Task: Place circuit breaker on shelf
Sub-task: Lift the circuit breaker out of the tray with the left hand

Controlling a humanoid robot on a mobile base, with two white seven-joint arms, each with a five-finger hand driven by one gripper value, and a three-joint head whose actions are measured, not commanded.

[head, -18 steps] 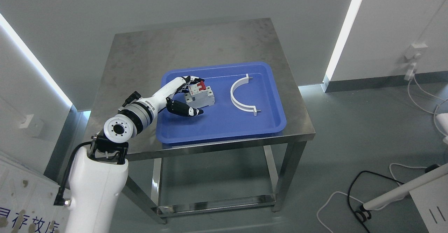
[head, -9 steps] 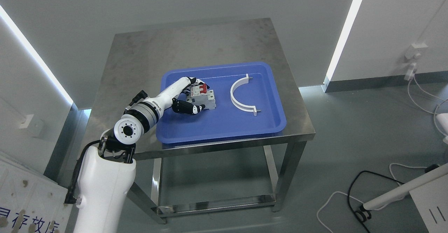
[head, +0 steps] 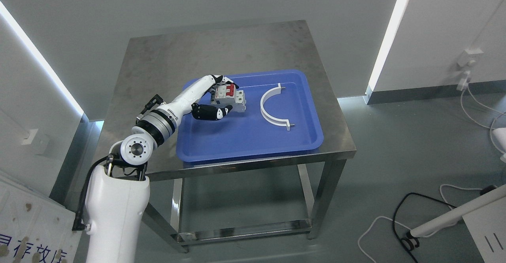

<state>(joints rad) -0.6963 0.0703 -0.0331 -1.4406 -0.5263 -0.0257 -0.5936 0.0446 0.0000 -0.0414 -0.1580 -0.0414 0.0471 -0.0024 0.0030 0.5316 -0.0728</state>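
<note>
Circuit breaker sits clamped in the left hand, fingers wrapped round it. It's over the blue tray, near a white curved bracket.

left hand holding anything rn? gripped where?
Yes: the left hand grips the circuit breaker over the blue tray, fingers across its top by the red switches, thumb against its near side.

I see a stainless steel worktop on metal legs, standing on a grey glossy floor against pale grey walls. Bright light strips run down both sides, and white and black cables trail at lower right.
</note>
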